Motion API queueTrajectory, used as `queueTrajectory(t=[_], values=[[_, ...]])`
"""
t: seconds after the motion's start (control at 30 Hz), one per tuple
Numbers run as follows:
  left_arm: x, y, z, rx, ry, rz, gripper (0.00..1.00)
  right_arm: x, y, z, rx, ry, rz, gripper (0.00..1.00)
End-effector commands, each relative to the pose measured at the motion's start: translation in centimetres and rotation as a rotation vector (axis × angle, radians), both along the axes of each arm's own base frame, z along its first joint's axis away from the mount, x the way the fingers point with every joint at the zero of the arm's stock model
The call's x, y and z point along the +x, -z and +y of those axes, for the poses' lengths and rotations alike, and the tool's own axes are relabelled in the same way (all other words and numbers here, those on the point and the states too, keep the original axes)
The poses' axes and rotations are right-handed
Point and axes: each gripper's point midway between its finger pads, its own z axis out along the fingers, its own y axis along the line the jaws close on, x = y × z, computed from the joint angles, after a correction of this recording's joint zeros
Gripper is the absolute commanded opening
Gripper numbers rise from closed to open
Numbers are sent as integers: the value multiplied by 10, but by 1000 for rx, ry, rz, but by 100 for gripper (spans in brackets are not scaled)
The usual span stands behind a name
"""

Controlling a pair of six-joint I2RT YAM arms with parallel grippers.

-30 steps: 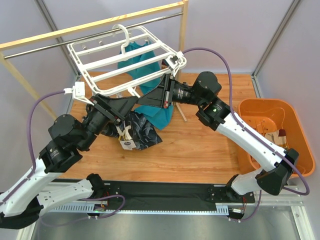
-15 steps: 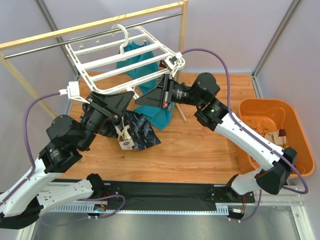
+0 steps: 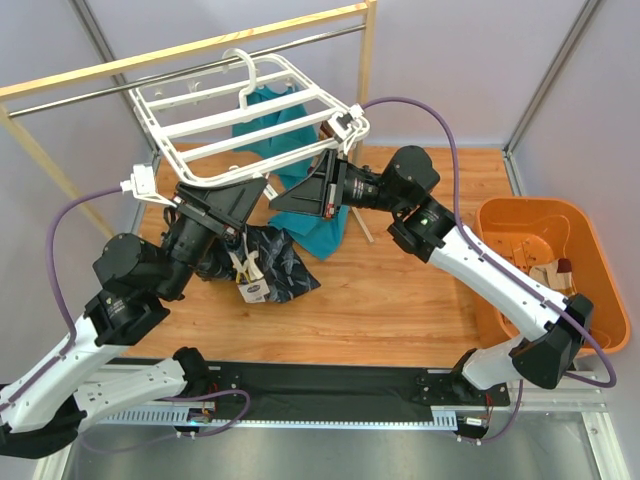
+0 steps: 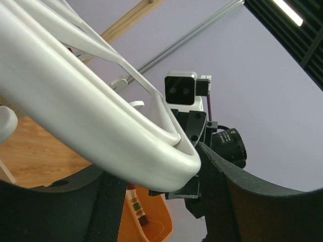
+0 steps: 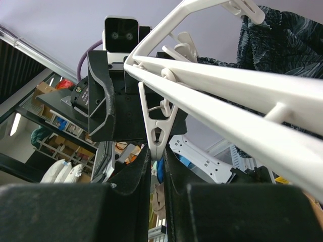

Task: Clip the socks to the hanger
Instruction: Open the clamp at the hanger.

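The white hanger (image 3: 228, 124) hangs by its hook from the metal rail. My left gripper (image 3: 245, 195) is closing on the hanger's near rounded corner, which fills the left wrist view (image 4: 101, 121) between the gripper's pads (image 4: 161, 176). My right gripper (image 3: 285, 200) is shut on the tip of a white clip (image 5: 157, 128) dangling under the hanger bar (image 5: 242, 96), between the gripper's fingers (image 5: 157, 156). Cream and maroon socks (image 3: 545, 265) lie in the orange bin. One shows in the left wrist view (image 4: 135, 204). A white tag and cream cords hang on the navy cloth.
A teal cloth (image 3: 300, 120) hangs behind the hanger. A dark navy patterned cloth (image 3: 285, 260) hangs above the wooden table under the grippers. The orange bin (image 3: 590, 300) stands at the right. The wooden rack with metal rail (image 3: 200, 55) crosses the back.
My left gripper has moved up a little. My right gripper has barely moved, still on the clip.
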Motion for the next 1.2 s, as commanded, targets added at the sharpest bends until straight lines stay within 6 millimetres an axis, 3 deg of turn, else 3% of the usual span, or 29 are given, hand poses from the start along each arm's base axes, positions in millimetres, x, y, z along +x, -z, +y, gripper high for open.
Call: queueTrajectory(t=[0.0, 0.23, 0.57, 0.77, 0.93, 1.03, 1.17], values=[[-7, -27, 5, -102, 19, -44, 61, -13, -10, 1, 22, -65, -5, 0], [-11, -35, 5, -119, 35, -73, 59, -13, -9, 2, 22, -69, -2, 0], [-8, -31, 2, -96, 32, -54, 63, -16, -11, 1, 22, -79, -21, 0], [-4, -14, -5, -46, 40, -9, 63, -8, -14, -2, 22, -43, -45, 0], [-3, -15, -1, -45, 17, -17, 63, -8, -10, 0, 6, -57, -40, 0], [0, -17, -1, -41, 5, -28, 62, -9, -9, 0, 3, -61, -45, 0], [2, -19, -1, -36, -8, -34, 52, -10, -12, -2, 1, -59, -55, 0]])
